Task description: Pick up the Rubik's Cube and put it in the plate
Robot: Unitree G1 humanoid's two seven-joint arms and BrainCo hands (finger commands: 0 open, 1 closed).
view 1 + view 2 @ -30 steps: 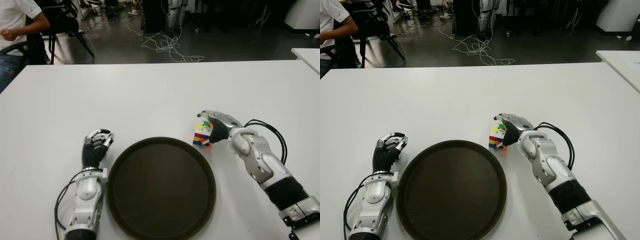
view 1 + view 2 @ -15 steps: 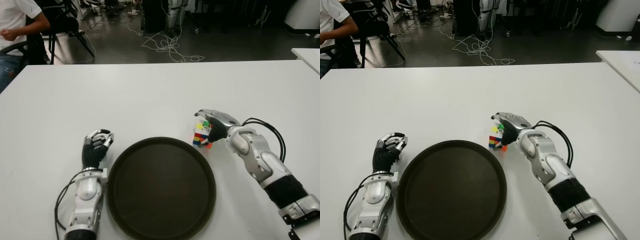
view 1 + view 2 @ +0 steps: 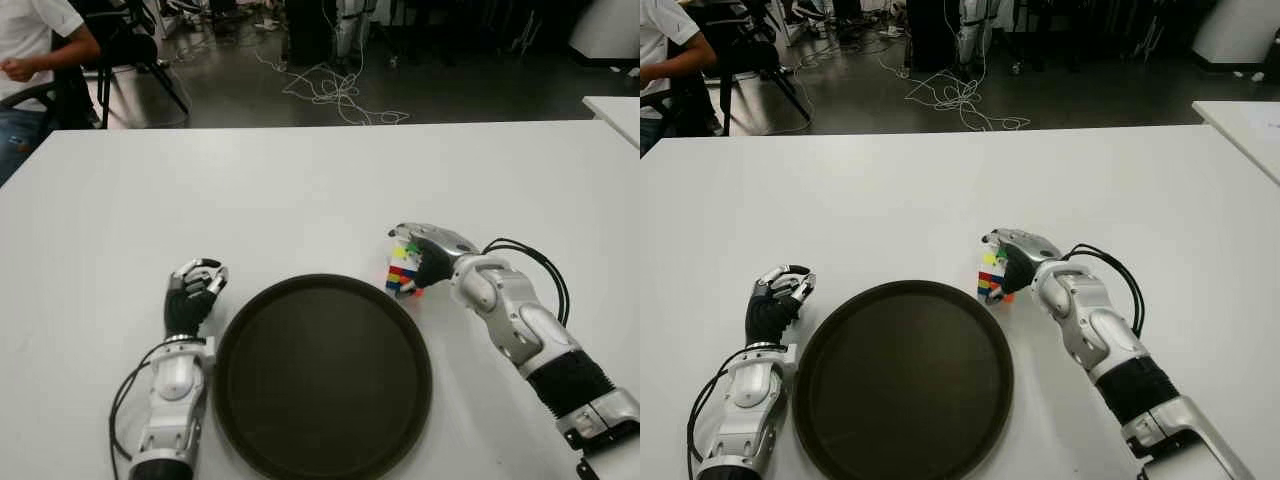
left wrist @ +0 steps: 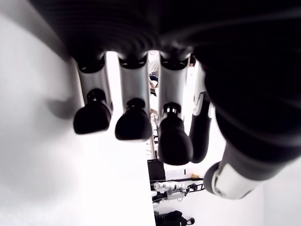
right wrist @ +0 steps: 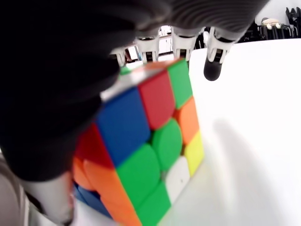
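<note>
The multicoloured Rubik's Cube [image 3: 401,272] stands on the white table [image 3: 300,190], just beyond the upper right rim of the round dark plate [image 3: 322,375]. My right hand [image 3: 420,250] reaches in from the right, fingers arched over the cube's top and thumb against its side. In the right wrist view the cube [image 5: 150,141] fills the frame between the fingers and the thumb. My left hand [image 3: 193,290] shows left of the plate with its fingers [image 4: 134,125] curled on nothing.
A seated person [image 3: 35,50] and a chair are beyond the table's far left corner. Cables [image 3: 335,95] lie on the floor behind. Another white table's corner [image 3: 615,110] shows at the right edge.
My right hand and forearm have crept slightly to the left, the fingers settling closer over the cube. The cube has barely shifted. The left hand has not moved.
</note>
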